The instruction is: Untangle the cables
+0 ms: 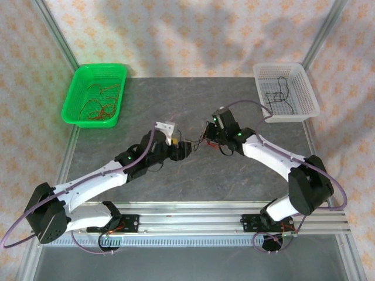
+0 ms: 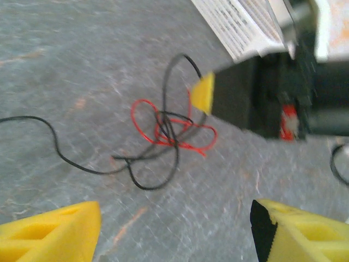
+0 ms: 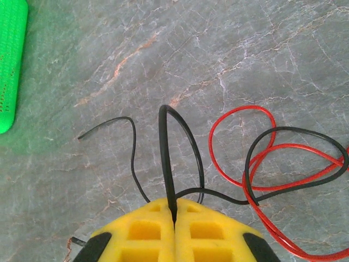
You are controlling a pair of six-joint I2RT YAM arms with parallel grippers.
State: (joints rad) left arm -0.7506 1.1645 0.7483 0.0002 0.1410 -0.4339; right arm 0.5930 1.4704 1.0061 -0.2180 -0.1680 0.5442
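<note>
R end effector (image 3: 174,210) clamped shut on black cable (image 3: 165,158), wire pinched betw its yellow pads (image 3: 142,234). L end effector (image 2: 174,234) wide open, holding nothing, pointed at the knot. Tangle: red cable (image 2: 143,117) + black looped thru each other on tabletop (image 2: 65,54), mid-way betw the two arms. To do it well, imo: L pinches red right by the crossing, then both pull apart slow & low. Yanking prob tightens the loop.
</note>
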